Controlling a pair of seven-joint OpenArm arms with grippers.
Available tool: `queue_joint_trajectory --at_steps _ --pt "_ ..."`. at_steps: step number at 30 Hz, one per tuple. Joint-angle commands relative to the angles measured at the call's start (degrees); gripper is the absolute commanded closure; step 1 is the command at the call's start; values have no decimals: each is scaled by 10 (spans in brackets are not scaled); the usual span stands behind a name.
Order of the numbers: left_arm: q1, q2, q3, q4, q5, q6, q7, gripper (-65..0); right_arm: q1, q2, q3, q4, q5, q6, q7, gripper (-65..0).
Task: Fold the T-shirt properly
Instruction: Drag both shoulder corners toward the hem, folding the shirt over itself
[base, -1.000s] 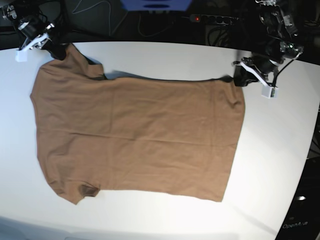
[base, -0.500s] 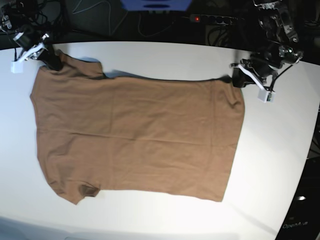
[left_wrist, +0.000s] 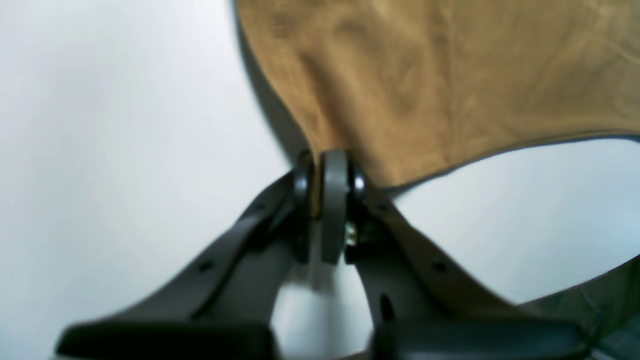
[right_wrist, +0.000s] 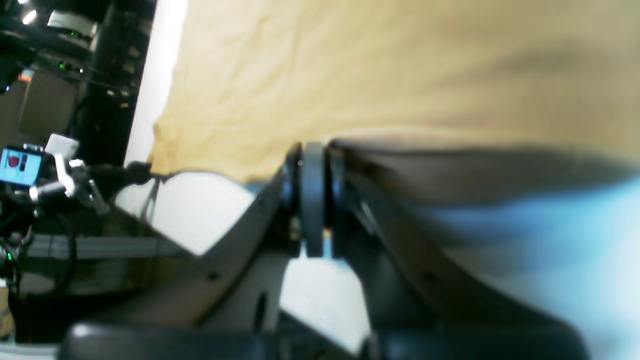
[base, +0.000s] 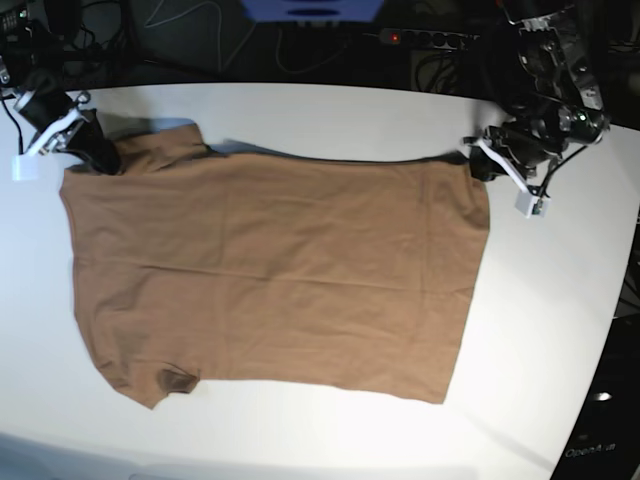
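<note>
Looking across the white table (base: 560, 300), I see the T-shirt (base: 280, 270) spread flat, dark cabling behind. My left gripper (base: 478, 163) is pinched tight on its hem corner; my right gripper (base: 98, 155) is clamped on the shoulder.

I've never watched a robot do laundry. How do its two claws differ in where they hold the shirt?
The left gripper pinches the T-shirt at a hem-end corner; the right gripper pinches it at the shoulder. The left sits at the base view's right, the right at its left. Both are shut on the far edge.
</note>
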Motion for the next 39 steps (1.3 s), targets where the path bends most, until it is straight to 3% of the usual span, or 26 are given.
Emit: queue_joint_trajectory --at_steps 1,17,23,39 --pt "-11 -4 -1 12 -10 1 -9 -27 1 12 6 8 12 10 8 -9" --pt "-80 -4 -1 12 -11 1 43 -27 71 39 2 12 12 10 7 -9" --pt "-116 -6 -1 12 -11 1 71 -27 115 39 6 11 12 10 -45 -9" --pt "-138 -9 -2 12 -7 1 99 -27 151 36 4 11 12 10 -71 -9"
